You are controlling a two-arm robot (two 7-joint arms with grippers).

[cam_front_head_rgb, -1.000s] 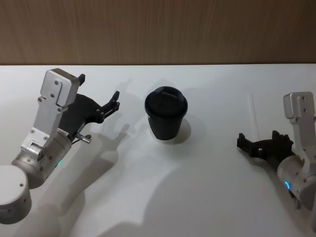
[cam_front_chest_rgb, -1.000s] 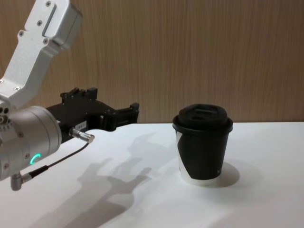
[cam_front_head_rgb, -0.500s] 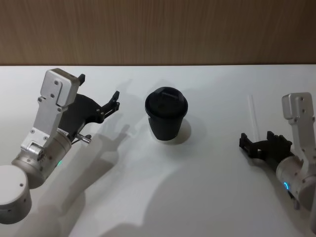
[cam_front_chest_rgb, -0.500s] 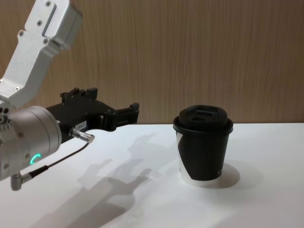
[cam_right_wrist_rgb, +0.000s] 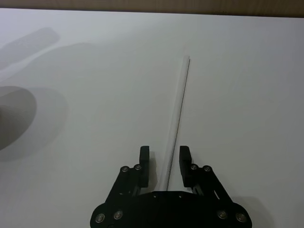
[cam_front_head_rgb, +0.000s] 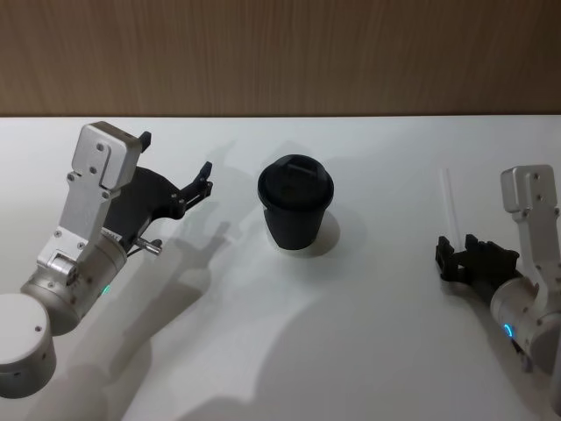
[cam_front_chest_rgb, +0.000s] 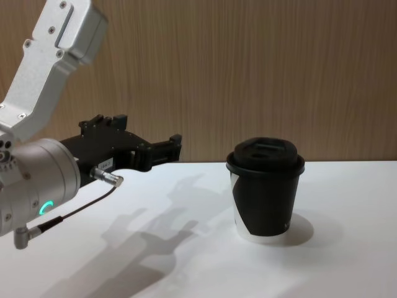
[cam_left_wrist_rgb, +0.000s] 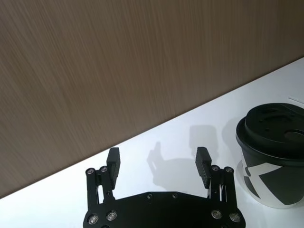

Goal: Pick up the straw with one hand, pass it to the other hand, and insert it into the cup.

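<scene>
Right gripper (cam_right_wrist_rgb: 164, 154): narrowly spread, straddling white straw (cam_right_wrist_rgb: 179, 104) lying flat, right of coffee cup (cam_front_head_rgb: 294, 210). Left gripper (cam_left_wrist_rgb: 157, 159): spread, hovering left of cup. Risk: off-centre pinch may roll thin straw away.

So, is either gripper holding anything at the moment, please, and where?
Nothing: the right gripper, open, straddles the straw near one end; the left gripper is empty.

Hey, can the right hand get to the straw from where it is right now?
Probably yes. The right hand is open with a finger on each side of the straw, which lies flat on the table, and nothing sits between them.
</scene>
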